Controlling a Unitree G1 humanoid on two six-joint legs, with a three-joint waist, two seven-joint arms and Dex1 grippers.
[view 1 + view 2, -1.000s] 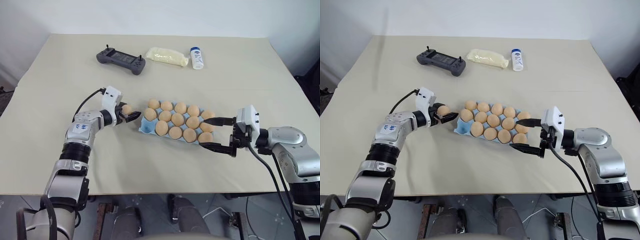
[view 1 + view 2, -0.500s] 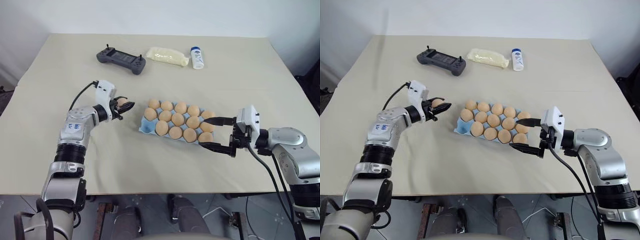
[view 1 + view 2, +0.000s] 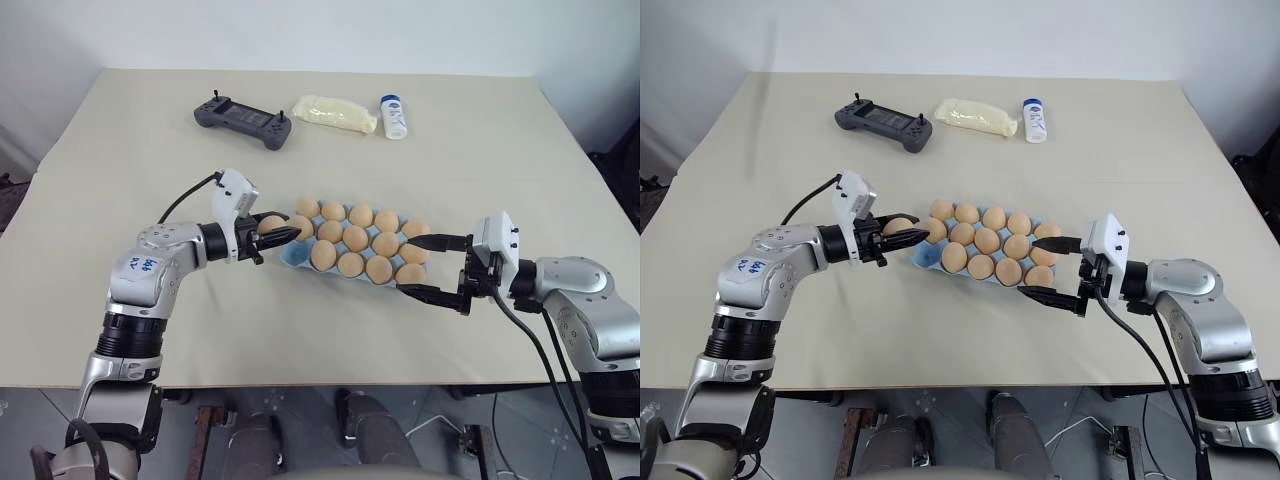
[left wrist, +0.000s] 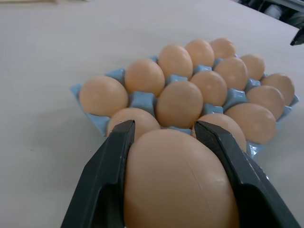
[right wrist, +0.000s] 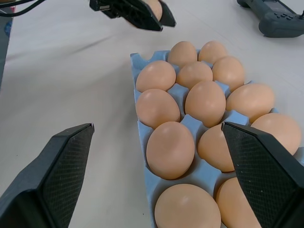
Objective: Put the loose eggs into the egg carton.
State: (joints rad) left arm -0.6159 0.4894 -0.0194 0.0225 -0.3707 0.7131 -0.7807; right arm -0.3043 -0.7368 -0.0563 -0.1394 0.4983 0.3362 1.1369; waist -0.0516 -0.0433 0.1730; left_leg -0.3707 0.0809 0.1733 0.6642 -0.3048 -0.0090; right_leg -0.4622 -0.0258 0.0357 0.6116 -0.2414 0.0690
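beige tabletop (image 3: 150, 150) fills most of the head views, with a pale wall behind it along the top edge. near the middle of the frame sits the egg carton (image 3: 292, 256), a light blue tray with peach-tan eggs in its cups; its near-left corner cup shows bare blue. the left gripper (image 3: 278, 234) reaches in from the left of the frame, its two black fingers clamped on one egg (image 3: 270, 224), which hangs just at the carton's left end, above the table. in the left wrist view that egg (image 4: 180, 183) sits large between the two fingers (image 4: 107, 175), with the filled carton (image 4: 142, 100) beyond it. the right gripper (image 3: 432, 267) is at the right of the frame, just beside the carton's right end, its fingers spread wide apart with nothing between them; one fingertip lies by the far-right egg, the other by the near-right corner. along the top of the frame, well apart from the carton, lie a grey controller (image 3: 243, 121), a pale yellow pouch (image 3: 333, 112) just right of it, and a small white bottle with a blue cap (image 3: 393, 116) right of the pouch.
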